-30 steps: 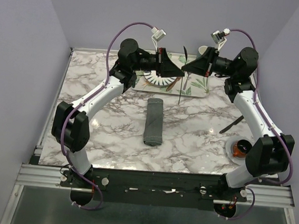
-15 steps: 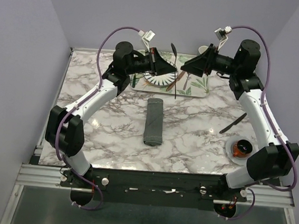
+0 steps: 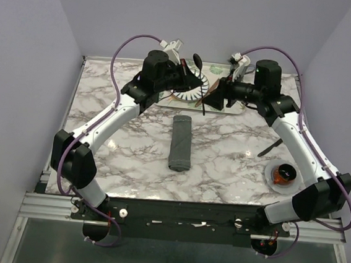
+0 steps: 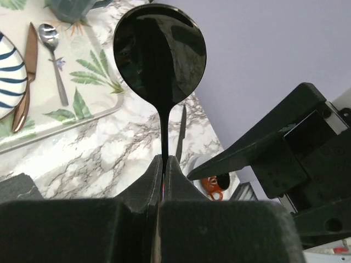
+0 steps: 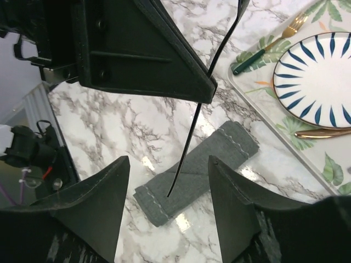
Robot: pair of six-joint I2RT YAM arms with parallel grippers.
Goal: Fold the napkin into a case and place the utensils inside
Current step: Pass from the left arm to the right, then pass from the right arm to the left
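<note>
As it lies folded into a long narrow case, the dark grey napkin (image 3: 180, 143) rests flat on the marble table (image 3: 117, 157) near its middle, one short end toward the arms and the other toward the tray. Pale stitching shows along its edges in the right wrist view.

Above and just beyond the case's far end, the left gripper (image 4: 163, 161) is clamped tight on a black spoon (image 4: 159, 49). Its fingers pinch the thin handle partway along, so the bowl stands up over them and the rest of the handle hangs down. In the right wrist view the handle's lower tip appears over the case; whether it touches the cloth I cannot tell.

Facing it from the other side, the right gripper (image 5: 168, 164) has its jaws spread wide and holds nothing. The hanging handle shows in the gap between its fingers, touching neither.

Behind both grippers, a leaf-printed tray (image 4: 88, 82) sits at the far edge of the table. On it are a blue-striped plate (image 5: 315, 66), a gold fork (image 5: 262, 49) with a dark green handle on one side of the plate, and a brownish knife (image 5: 323, 133) and a silver spoon (image 4: 52, 44) on the other.

Well to the right of the case, a dark knife (image 3: 272, 147) lies on the bare marble, and nearer the arms a small white dish (image 3: 268, 174) holds something orange.
</note>
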